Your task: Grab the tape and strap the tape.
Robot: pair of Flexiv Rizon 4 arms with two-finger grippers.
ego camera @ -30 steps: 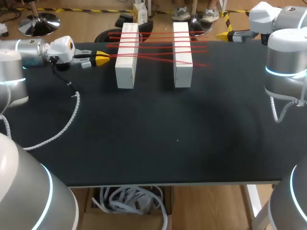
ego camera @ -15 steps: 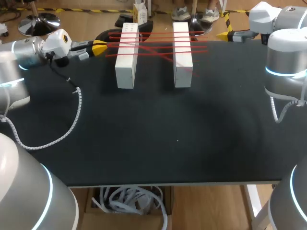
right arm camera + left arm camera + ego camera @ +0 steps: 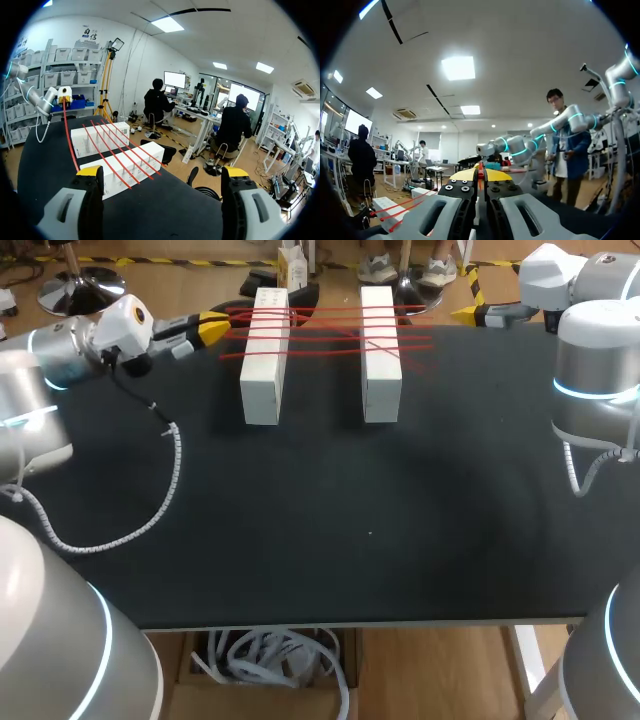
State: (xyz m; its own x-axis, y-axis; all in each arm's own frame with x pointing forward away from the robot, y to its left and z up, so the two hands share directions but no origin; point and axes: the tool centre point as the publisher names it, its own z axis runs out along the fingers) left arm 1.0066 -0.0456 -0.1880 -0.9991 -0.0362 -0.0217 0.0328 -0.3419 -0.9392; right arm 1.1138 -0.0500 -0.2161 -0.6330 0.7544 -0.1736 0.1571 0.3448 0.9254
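Red tape [image 3: 330,335] lies in several separate strands across two white blocks that lie side by side at the far part of the black table [image 3: 300,520]. These are the left block [image 3: 264,355] and the right block [image 3: 380,350]. One end of a red strand goes to the left gripper [image 3: 213,328], which is clenched on it. In the left wrist view the thin red line is pinched between the two yellow tips, and they stand almost together.

One second ago the left gripper was lower on the table, beside the middle of the left block. Half a second ago it was already nearer to the far edge. Now it is at the far end of the left block, close to the table's far edge. The free strand has followed it. Before, it went from the gripper with a small slope to the near side of the right block; now it starts further back and crosses the other strands at a steeper angle, making an X over the right block. The white coiled cable [image 3: 150,510] of the left arm has also changed its curve on the table.

Both blocks have kept their place. The right gripper [image 3: 162,172] has not moved: it is at the table's far edge on the right, well apart from the blocks, with its fingers spread wide and nothing between them.
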